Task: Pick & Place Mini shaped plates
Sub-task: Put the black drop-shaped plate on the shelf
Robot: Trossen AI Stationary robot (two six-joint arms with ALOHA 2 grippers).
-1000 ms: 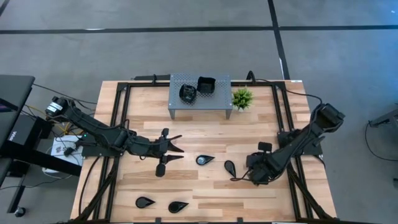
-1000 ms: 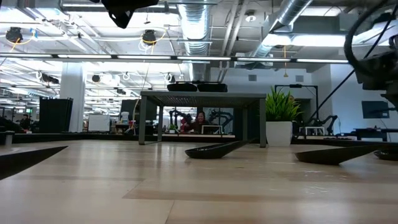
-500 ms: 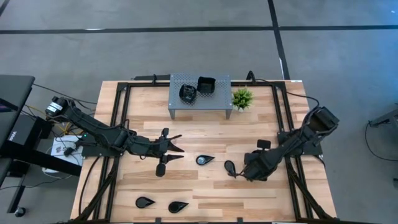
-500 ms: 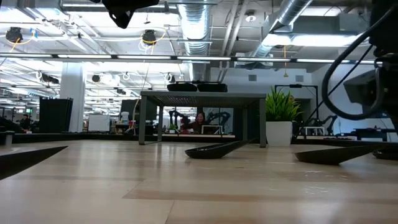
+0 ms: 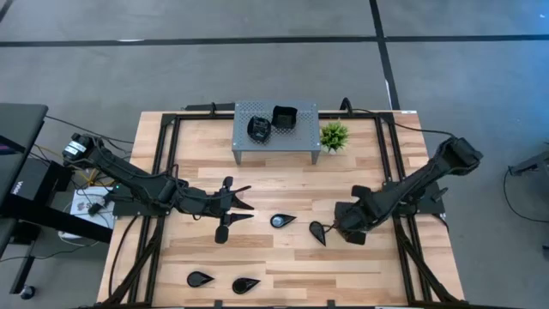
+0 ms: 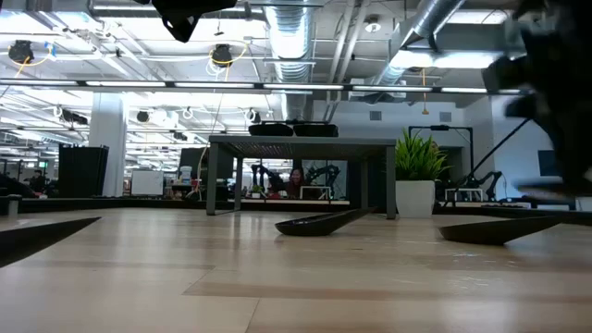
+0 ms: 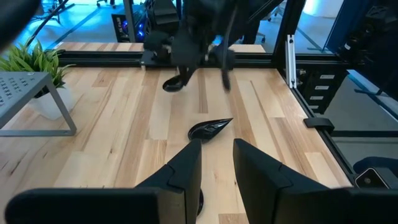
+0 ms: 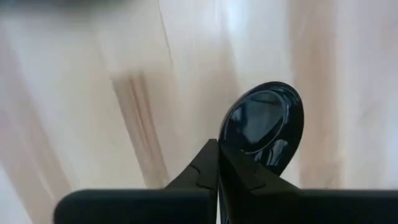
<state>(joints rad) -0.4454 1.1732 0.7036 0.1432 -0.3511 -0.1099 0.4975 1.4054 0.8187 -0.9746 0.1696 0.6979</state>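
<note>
**Two plates on the stand, several left on the table**

Two glossy black dishes sit on the grey perforated metal stand at the far side of the table: a rounded one and a wavy-edged square one. By that count the job looks well short of half done. On the boards lie at least three teardrop plates: one near the middle and two along the near edge.

The right gripper is lifting another teardrop plate. Its fingers are closed together, tips at the narrow end of the plate, whose round bowl points away from them. The thin rim is pinched between them; the plate is held up off the wood.

The left gripper hovers well above the table's left half with its fingers apart, holding nothing and facing the middle teardrop plate.

The plates are shiny, hard-looking and shallow, with a thin edge tapering to a point, so I judge them slippery to grip. The table is pale planked wood with visible grain, framed in black rails. A small green plant in a white pot stands beside the stand.
</note>
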